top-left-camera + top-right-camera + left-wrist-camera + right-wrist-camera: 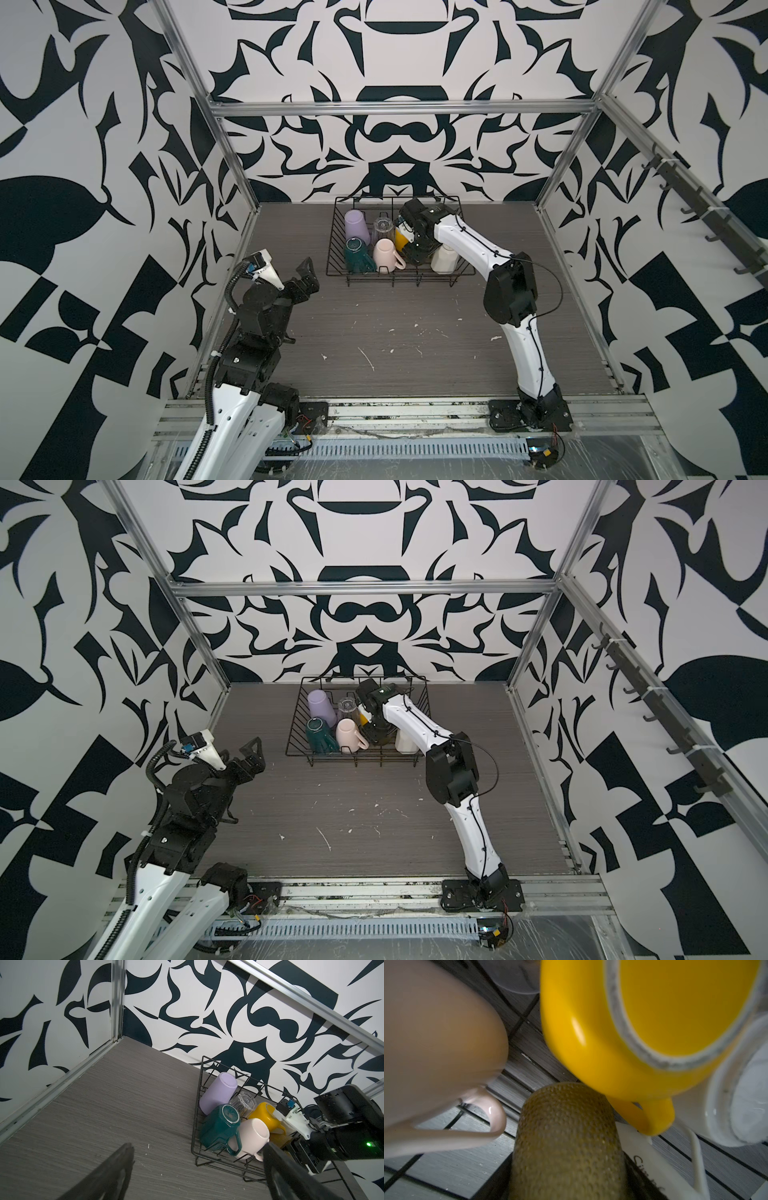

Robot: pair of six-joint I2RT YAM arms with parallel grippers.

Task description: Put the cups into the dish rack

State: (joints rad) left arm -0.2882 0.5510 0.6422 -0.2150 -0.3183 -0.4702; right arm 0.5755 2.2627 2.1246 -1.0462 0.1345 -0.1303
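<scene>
In both top views the white right arm (469,241) is hiding most of the right gripper (417,255) among cups (357,226) in the black wire dish rack (334,253), upper centre. The left gripper (305,276) is hanging wide open, empty, centre left. The left wrist view is showing its fingertips (124,1153) and the rack with cups. In the blurred right wrist view, jaws are clamping the dimpled olive glass (566,1136).

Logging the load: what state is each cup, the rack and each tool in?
Black wire dish rack: upright, holding cups.
Lilac tumbler: inverted, leaning.
Clear glass: inverted.
Dark green mug: inverted, tilted.
Pink mug: inverted.
Yellow mug: inverted, tilted.
Olive textured glass: gripped by right tool.
White mug: in rack, partly hidden.
Left tool: open, empty.
</scene>
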